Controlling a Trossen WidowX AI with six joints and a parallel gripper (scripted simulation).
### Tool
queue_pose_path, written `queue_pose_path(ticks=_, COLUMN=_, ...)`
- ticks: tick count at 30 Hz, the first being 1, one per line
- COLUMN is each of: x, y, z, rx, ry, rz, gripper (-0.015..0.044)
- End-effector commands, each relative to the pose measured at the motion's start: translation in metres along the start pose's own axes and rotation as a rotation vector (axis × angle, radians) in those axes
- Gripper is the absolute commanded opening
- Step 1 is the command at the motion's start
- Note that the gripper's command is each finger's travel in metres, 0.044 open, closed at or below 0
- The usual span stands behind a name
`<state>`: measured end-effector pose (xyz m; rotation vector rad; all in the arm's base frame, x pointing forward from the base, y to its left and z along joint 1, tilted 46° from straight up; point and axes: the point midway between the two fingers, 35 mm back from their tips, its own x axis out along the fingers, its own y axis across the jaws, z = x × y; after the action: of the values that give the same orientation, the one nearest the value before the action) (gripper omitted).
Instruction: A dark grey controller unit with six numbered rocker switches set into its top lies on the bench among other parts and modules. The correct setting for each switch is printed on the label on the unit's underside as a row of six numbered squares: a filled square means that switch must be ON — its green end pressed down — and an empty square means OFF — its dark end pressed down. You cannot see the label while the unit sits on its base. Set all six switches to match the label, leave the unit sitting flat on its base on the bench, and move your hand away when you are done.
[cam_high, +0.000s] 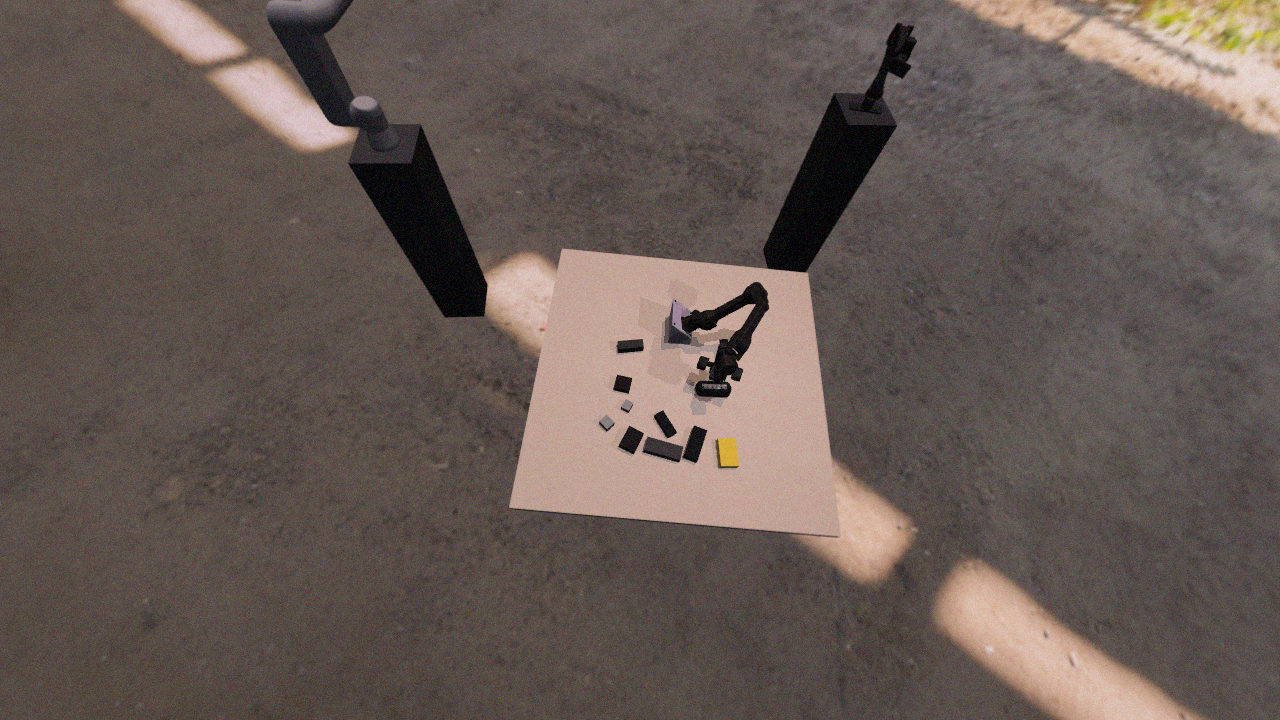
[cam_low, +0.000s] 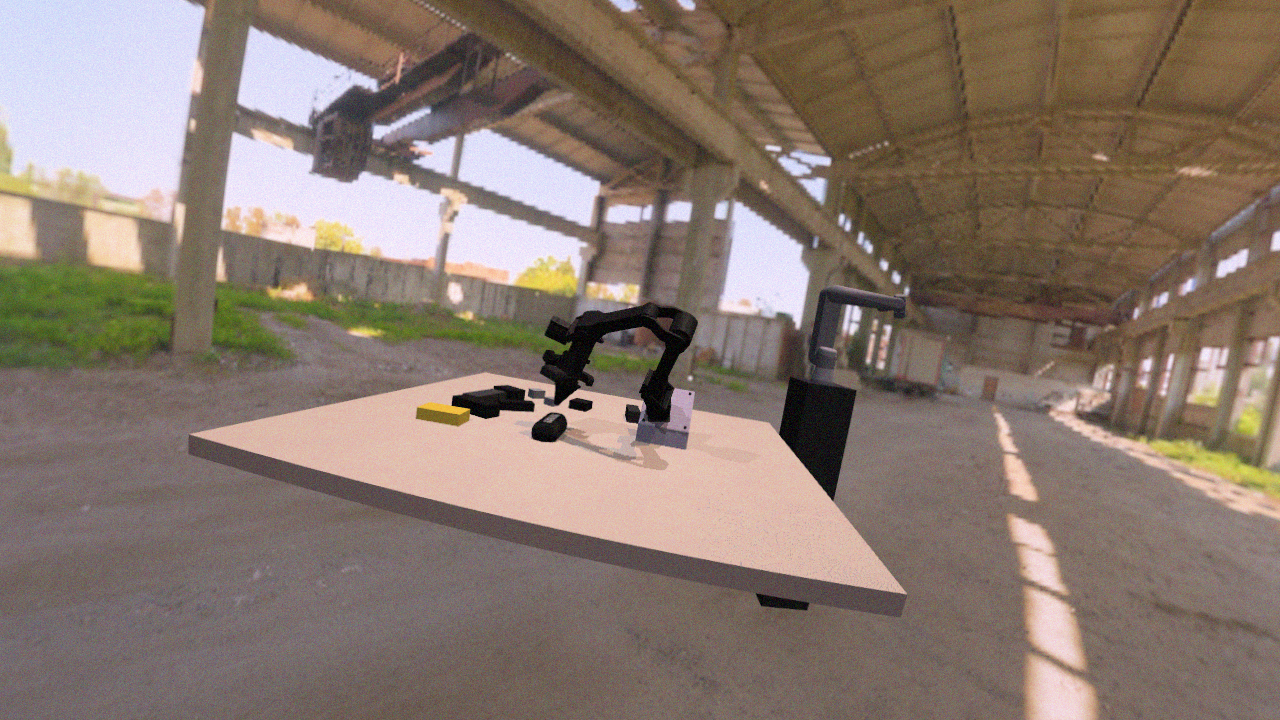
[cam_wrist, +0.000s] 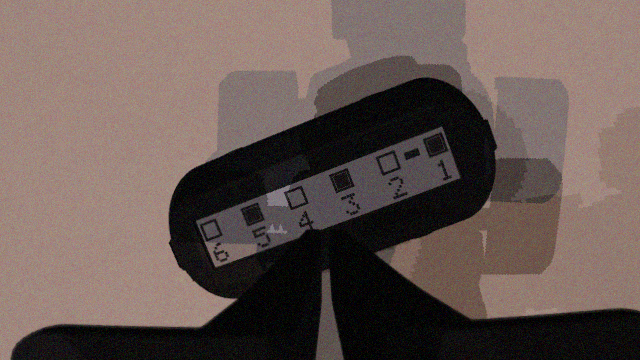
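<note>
Below me the controller unit (cam_wrist: 330, 185) lies upside down on the table (cam_wrist: 100, 100), its label (cam_wrist: 327, 197) up: squares 6, 4, 2 empty, 5, 3, 1 filled. My fingers are pressed together on nothing, above its near edge

Controller unit (cam_wrist: 350, 150) label (cam_wrist: 327, 197): 1, 3, 5 filled; 2, 4, 6 empty.
</note>
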<state>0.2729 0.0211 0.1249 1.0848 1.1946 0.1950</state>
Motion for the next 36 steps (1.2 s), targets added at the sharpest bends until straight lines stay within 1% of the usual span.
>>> queue_pose_path(ticks=1, x=-0.007, y=-0.004, z=-0.007, rx=-0.383, ry=-0.078, rz=0.030, gripper=0.0000)
queue_pose_path(ticks=24, x=-0.007, y=-0.004, z=-0.007, rx=-0.383, ry=-0.078, rz=0.030, gripper=0.0000)
queue_pose_path(ticks=27, x=-0.007, y=-0.001, z=-0.006, rx=-0.321, ry=-0.064, rz=0.029, gripper=0.0079)
queue_pose_path(ticks=31, x=-0.004, y=0.013, z=-0.005, rx=0.036, ry=0.014, rz=0.006, gripper=0.0184)
queue_pose_path(ticks=36, x=0.000, y=0.031, z=-0.004, rx=0.500, ry=0.097, rz=-0.065, gripper=0.0315)
